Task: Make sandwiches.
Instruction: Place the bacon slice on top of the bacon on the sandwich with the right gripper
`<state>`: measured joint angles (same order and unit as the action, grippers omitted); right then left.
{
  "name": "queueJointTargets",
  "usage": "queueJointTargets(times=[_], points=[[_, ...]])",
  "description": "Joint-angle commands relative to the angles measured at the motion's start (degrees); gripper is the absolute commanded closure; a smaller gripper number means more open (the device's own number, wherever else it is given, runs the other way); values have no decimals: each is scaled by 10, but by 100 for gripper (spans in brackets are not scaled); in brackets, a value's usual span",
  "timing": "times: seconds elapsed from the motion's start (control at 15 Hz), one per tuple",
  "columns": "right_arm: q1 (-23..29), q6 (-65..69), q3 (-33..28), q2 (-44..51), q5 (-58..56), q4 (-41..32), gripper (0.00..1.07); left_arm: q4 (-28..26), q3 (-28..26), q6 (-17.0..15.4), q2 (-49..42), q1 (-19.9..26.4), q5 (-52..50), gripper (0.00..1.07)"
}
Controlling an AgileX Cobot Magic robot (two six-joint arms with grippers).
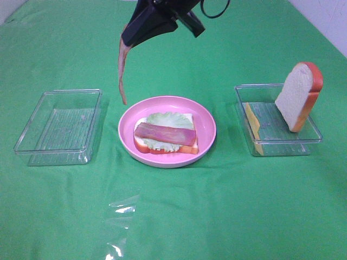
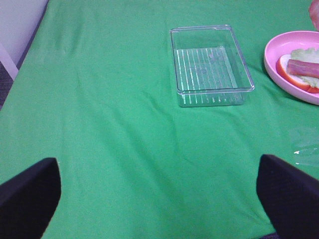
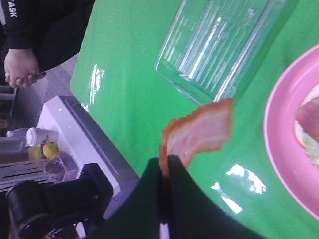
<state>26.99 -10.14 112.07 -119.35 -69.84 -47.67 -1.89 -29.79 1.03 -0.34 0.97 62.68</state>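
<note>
So, top centre of the high view, the right gripper [image 1: 127, 41] pinches a dangling bacon strip [image 1: 121, 70]; the left gripper [image 2: 159, 199] gapes empty. Only writing: "TASK" on a bystander's dark sleeve [image 3: 22, 22].

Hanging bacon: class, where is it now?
The bacon dangles from the right gripper, left of centre in the high view, between the left tray and the plate.

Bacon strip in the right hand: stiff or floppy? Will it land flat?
Probably floppy: the bacon strip hangs limp and curved from the right hand, pinched at one end only. Likely light, since that end pinch carries it. It may swing or fold on landing; dragging it down across the sandwich should help it lie flat.
</note>
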Motion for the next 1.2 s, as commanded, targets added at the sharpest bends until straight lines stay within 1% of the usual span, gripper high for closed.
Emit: queueJointTargets(times=[0.07,0.27,0.53,0.67,0.8,0.87,1.07,1.2], points=[[7,-34,-6,-41,11,-52,107,-2,2,-2,-12,2,-9,7],[6,-38,-6,-76,42,-56,107,-2,2,-2,-12,2,-9,7],[4,-50,-5,-127,44,-44,107,-2,2,-2,-12,2,-9,7],[3,-49,-5,-136,37,-2,107,-2,2,-2,-12,2,-9,7],[-1,-42,-5,-136,34,64,107,-2,2,-2,-12,2,-9,7],[-5,-33,-5,-136,30,83,107,-2,2,-2,-12,2,-9,7],[-50,-4,-5,-136,29,124,107,-2,2,-2,-12,2,-9,7],[-62,2,-5,-136,34,131,107,-2,2,-2,-12,2,-9,7]])
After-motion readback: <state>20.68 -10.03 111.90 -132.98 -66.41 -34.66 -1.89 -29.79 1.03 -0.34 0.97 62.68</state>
